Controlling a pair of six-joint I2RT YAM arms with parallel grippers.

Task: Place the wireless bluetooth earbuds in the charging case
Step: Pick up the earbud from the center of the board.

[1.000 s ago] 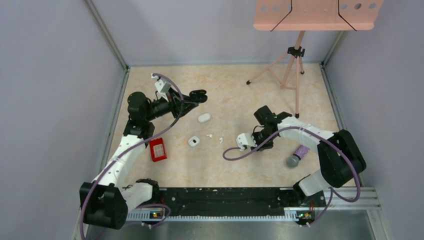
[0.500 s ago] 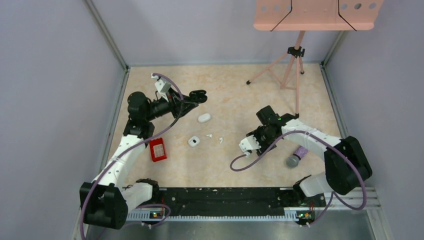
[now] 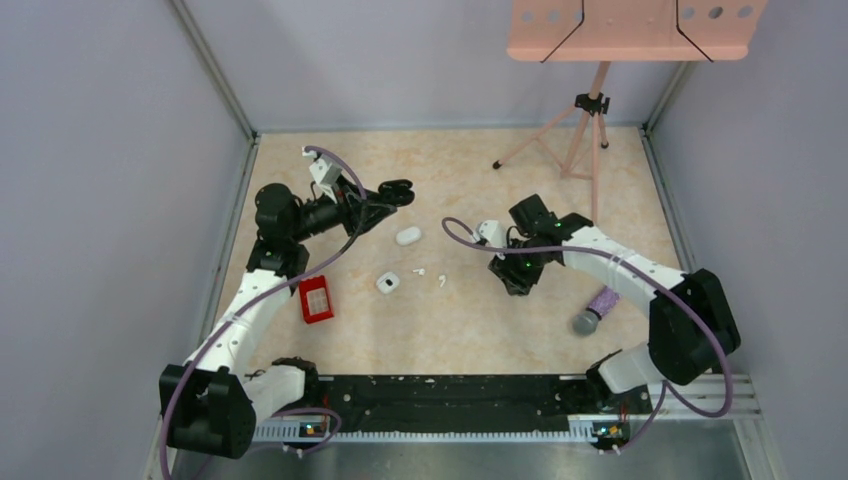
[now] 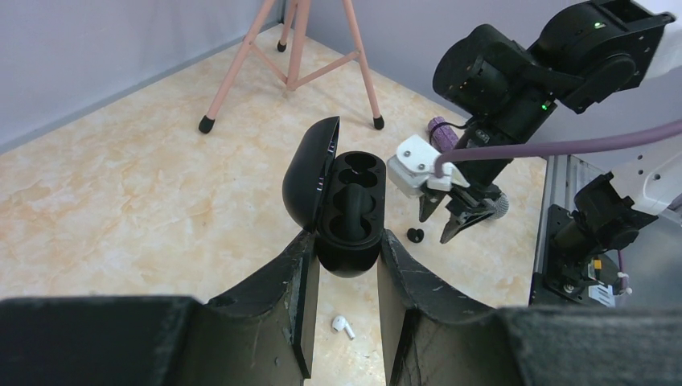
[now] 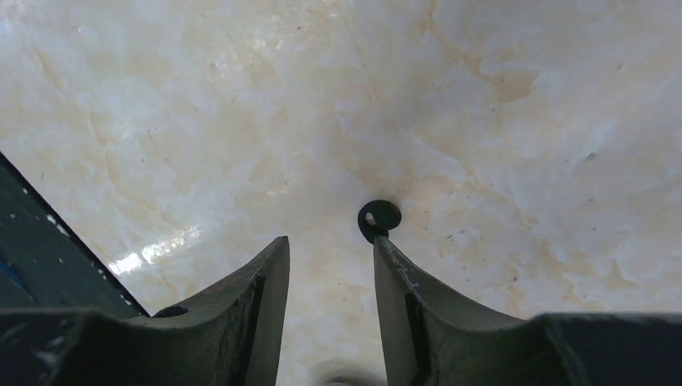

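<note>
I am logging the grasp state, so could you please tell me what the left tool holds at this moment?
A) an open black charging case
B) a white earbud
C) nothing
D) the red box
A: in the left wrist view the black charging case, its lid swung open, sits clamped in the left tool.

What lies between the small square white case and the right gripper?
One tiny white plastic earbud and a second white earbud, apart, in the top external view.
</note>
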